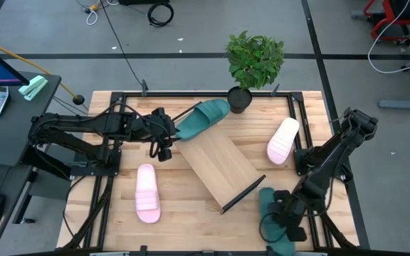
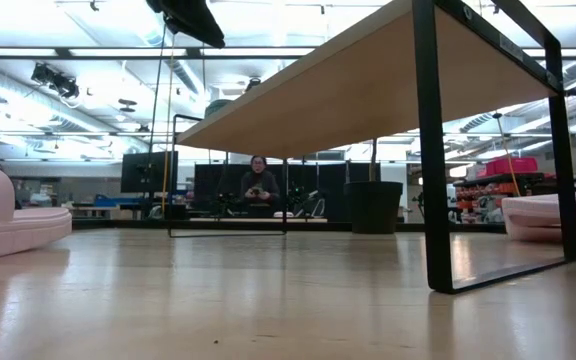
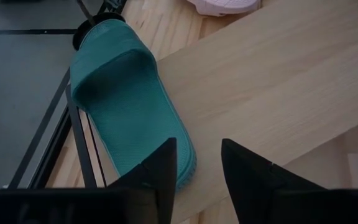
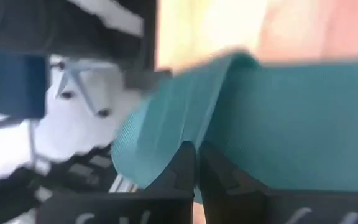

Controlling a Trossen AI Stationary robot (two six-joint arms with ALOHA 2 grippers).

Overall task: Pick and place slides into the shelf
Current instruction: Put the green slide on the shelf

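Left gripper [image 3: 196,163], parted and empty, at shelf-laid teal slide [image 3: 124,93]; right gripper [image 4: 197,165] pinches second teal slide [image 4: 291,124]; next, lift toward shelf [image 1: 216,165].

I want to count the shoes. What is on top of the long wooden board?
One dark teal-green foam slide lies partly on the long light-wood board, overhanging one end. The rest of its top is bare. What lies under the board is hidden from above.

Matt ribbed foam slide [image 3: 129,106], light-wood shelf [image 3: 272,93]
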